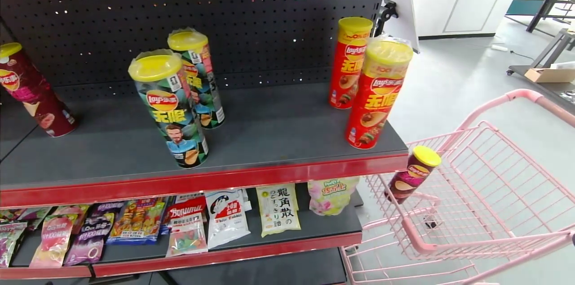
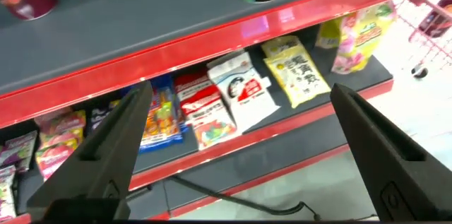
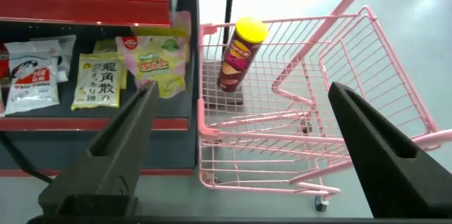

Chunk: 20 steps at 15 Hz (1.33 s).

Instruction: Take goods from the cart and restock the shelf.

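Maroon cylindrical chip can with yellow lid (image 1: pixel 411 175): leaning inside pink wire cart (image 1: pixel 516 95), at 4 o'clock from dark red-edged metal shelf (image 1: pixel 278 127). Left gripper (image 2: pixel 240 88): fingers spread wide, empty. Right gripper (image 3: pixel 244 86): same, facing cart.

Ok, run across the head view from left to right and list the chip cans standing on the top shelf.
maroon chip can → front green chip can → rear green chip can → rear red chip can → front red chip can
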### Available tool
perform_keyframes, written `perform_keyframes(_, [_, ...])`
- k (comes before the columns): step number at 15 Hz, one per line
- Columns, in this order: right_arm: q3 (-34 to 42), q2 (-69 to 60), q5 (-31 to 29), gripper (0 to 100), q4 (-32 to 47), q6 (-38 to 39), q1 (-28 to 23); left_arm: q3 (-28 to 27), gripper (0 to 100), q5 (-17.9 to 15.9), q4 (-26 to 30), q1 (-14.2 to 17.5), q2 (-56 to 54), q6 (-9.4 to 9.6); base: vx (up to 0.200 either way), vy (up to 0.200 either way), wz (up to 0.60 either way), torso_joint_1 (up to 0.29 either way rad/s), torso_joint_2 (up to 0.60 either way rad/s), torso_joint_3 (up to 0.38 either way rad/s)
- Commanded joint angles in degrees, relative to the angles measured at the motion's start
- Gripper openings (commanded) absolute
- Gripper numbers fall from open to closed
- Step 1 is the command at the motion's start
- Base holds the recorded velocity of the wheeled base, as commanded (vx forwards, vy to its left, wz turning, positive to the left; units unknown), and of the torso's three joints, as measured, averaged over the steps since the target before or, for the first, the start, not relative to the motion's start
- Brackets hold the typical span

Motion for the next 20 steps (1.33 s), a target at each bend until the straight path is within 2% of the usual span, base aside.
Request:
perform_keyframes(1, [0.0,0.1,0.0,100,0.0,0.0,0.0,0.0,100,0.0,0.0,0.0,0.1,0.0,0.0,-0.2,0.0,0.002,0.01,0.002])
perform_keyframes(3, [0.0,0.2,0.0,100,0.0,0.0,0.0,0.0,100,0.0,0.0,0.0,-0.2,0.0,0.0,-0.2,0.0,0.002,0.0,0.002])
perform_keyframes(5, [0.2,0.1,0.0,100,0.0,0.0,0.0,0.1,100,0.0,0.0,0.0,-0.5,0.0,0.0,0.0,0.0,0.0,0.0,0.0])
perform_keyframes(7, [0.4,0.1,0.0,100,0.0,-0.1,0.0,0.1,100,-0.1,0.0,-0.1,-1.4,0.08,0.0,0.0,-0.6,0.005,0.0,0.002])
perform_keyframes(10, [0.4,0.0,-0.1,100,0.0,-1.1,0.0,0.1,100,-0.4,0.0,-0.3,-3.5,1.93,0.0,0.0,-0.6,0.005,0.0,0.002])
perform_keyframes(14, [0.4,0.0,-0.1,100,0.0,-1.2,0.0,0.1,100,-0.5,0.0,-0.4,-5.3,2.19,0.0,0.0,-0.6,0.0,0.01,0.002])
perform_keyframes(20, [0.5,0.0,-0.1,100,0.0,-1.3,-0.1,0.1,100,-0.5,0.0,-0.4,-7.7,2.37,0.0,0.0,0.0,0.0,0.0,0.0])
